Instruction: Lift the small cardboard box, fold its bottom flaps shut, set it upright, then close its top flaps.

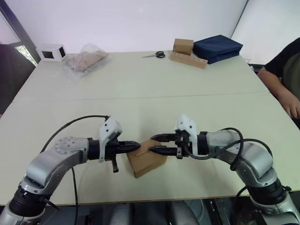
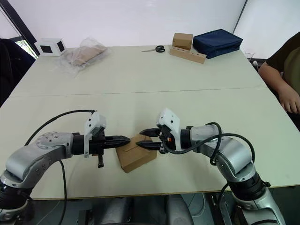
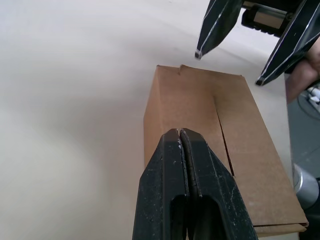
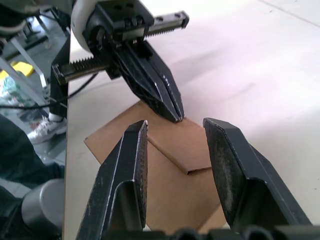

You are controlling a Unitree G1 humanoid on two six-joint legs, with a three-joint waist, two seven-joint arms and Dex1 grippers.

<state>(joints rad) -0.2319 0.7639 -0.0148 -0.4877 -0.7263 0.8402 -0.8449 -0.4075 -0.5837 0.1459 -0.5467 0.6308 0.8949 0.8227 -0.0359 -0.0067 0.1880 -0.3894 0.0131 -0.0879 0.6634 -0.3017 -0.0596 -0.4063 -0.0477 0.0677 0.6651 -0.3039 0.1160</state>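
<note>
One small cardboard box [image 1: 146,163] on the surface [image 1: 140,98], top flaps [image 3: 220,125] closed. Two tools: left tool [image 1: 137,146] pressed shut, empty; right tool [image 1: 152,143] spread open, empty.

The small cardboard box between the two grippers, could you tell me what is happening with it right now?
The robot is working on the small cardboard box, which sits on the table near its front edge. The left gripper, fingers shut, has its tips at the box's top panel by the seam between the top flaps. The right gripper faces it from the other side with fingers open, poised over the box without clamping it. The top flaps look folded down flat.
</note>
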